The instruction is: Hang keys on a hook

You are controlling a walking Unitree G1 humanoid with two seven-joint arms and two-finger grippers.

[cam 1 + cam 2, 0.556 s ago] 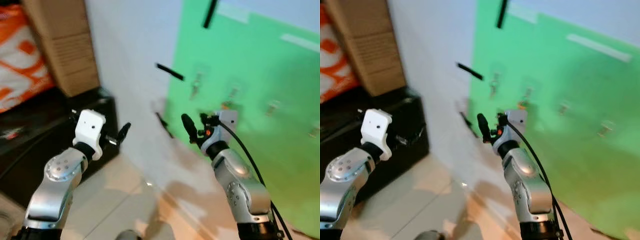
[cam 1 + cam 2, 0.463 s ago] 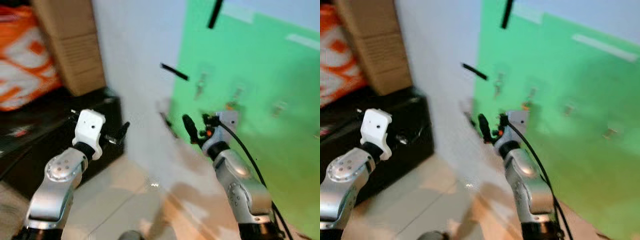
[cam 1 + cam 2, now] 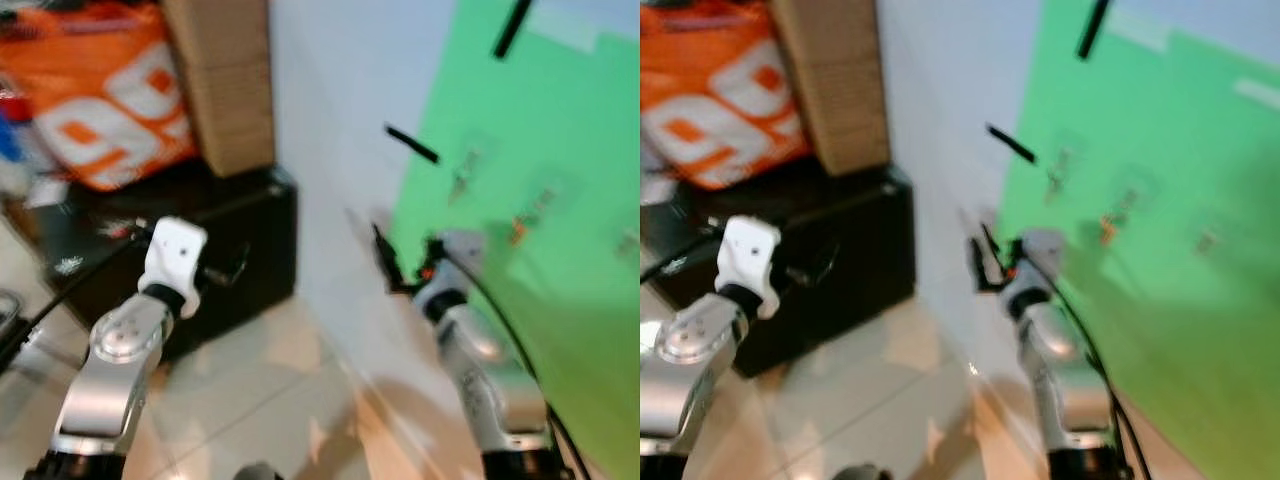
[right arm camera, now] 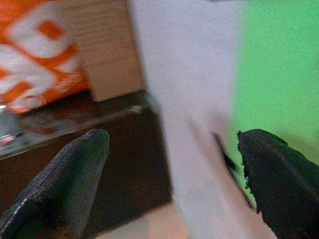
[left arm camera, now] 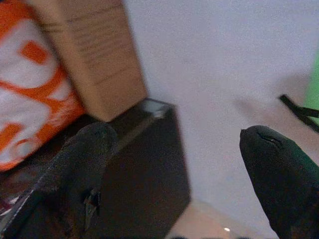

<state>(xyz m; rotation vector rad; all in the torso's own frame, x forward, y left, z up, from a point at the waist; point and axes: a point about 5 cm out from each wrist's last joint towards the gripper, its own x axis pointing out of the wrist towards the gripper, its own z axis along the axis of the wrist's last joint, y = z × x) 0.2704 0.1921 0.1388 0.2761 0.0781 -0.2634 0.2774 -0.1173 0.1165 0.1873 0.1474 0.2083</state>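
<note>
Keys: you cannot pick them out; both tools are spread and hold nothing. Hooks (image 3: pixel 465 176) show as blurred marks on the green panel (image 3: pixel 560 330). Your view has swung left since a moment ago: the panel sits further right, and the orange bag (image 3: pixel 95 95) and black cabinet (image 3: pixel 230 255), left of the panel, loom larger. Left tool (image 5: pixel 174 169) and right tool (image 4: pixel 174 169) point toward the cabinet side. Likely you are searching for keys.

White wall (image 3: pixel 330 120), green panel (image 3: pixel 560 130), black cabinet (image 3: pixel 240 250), glossy tiled floor (image 3: pixel 250 400).

Two silver jointed arms, white left wrist block (image 3: pixel 176 256), black cable (image 3: pixel 500 330), black-fingered right claw (image 3: pixel 385 262).
</note>
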